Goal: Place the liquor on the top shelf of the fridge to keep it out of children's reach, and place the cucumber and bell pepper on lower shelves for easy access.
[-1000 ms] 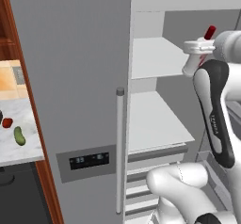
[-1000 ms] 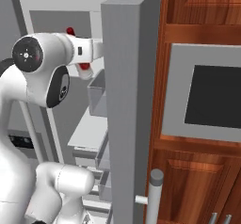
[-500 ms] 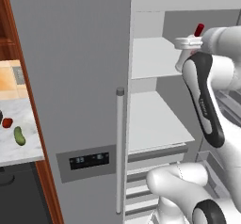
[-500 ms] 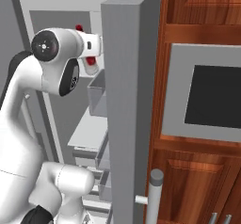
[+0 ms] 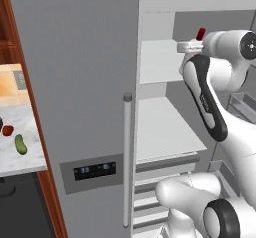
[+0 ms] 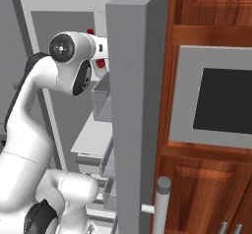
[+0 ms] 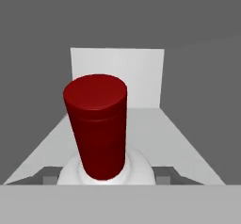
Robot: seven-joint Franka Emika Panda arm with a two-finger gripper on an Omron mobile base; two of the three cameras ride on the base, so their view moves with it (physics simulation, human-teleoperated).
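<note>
My gripper is shut on the liquor, a clear-white bottle whose red cap sticks up above the hand. It hangs inside the open fridge, just above the right part of the top shelf. In the right base view the liquor's red cap and red label peek out past the wrist. The hand view has the liquor's cap close up between my gripper jaws. The cucumber and the bell pepper lie on the counter at the left.
A lower shelf lies under the top one, with grey slatted drawer fronts beneath. The shut left door carries a bar handle and a dark dispenser panel. A grey door bin hangs on the open right door.
The arm has carried the liquor further left and deeper into the fridge, over the top shelf. The grip on it is unchanged.
</note>
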